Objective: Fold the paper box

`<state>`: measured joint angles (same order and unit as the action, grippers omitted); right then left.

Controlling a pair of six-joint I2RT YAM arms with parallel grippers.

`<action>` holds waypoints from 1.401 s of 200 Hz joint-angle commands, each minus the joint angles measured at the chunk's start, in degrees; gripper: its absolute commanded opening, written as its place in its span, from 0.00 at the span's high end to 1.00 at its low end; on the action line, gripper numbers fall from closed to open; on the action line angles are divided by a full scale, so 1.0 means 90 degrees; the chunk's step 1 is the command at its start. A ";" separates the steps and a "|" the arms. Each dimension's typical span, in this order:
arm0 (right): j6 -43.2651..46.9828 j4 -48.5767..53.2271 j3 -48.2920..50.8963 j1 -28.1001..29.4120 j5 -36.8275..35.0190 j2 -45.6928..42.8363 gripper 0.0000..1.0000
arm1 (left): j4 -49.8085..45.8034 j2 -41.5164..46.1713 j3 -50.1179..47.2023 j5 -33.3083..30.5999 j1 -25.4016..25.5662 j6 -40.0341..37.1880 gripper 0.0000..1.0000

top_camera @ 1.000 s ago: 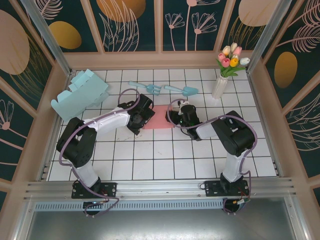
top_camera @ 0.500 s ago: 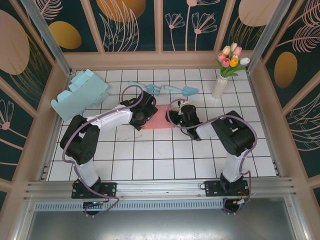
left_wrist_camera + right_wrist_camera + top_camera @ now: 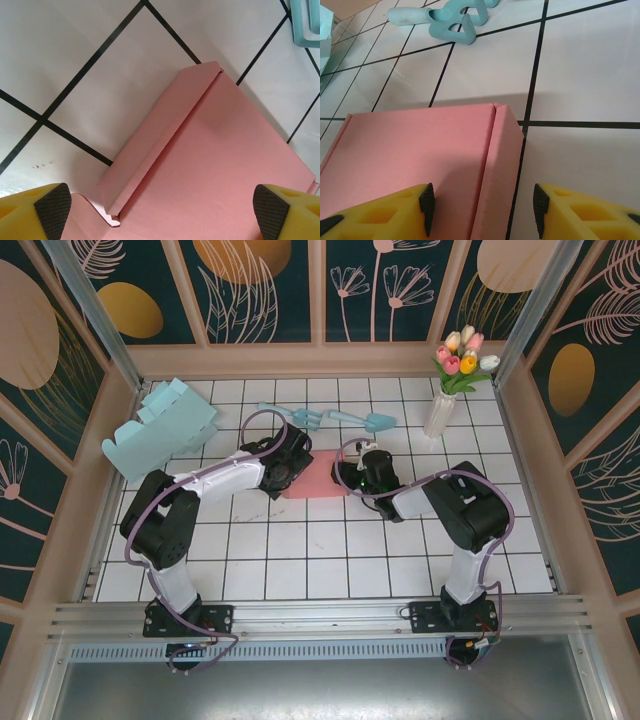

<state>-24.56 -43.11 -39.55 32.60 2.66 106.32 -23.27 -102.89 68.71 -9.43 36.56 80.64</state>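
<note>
On the white tiled table inside the flower-panelled booth, the pink paper box (image 3: 318,478) lies flat at the centre, directly between your two arms. Your left gripper (image 3: 162,215) hovers over its left side with fingers spread wide, and the left flap (image 3: 149,145) runs diagonally away from it. Your right gripper (image 3: 482,202), likewise spread, straddles the crease of the narrow right flap (image 3: 501,165), which runs straight ahead, so that arm looks better lined up.
</note>
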 commanded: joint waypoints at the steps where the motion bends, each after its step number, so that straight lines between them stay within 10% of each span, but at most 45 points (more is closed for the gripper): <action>1: -0.0001 0.0719 0.0254 -0.0060 -0.0070 0.0295 0.44 | 0.0156 0.0001 -0.0182 0.0152 0.0055 0.0130 0.05; 280: -0.0096 0.0578 0.0361 -0.0097 0.0038 0.0437 0.44 | 0.0407 -0.0663 -0.0077 0.0716 0.0262 0.0093 0.07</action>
<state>-26.06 -46.26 -38.85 32.23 3.09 107.63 -20.27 -107.04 68.05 -2.00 38.81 82.08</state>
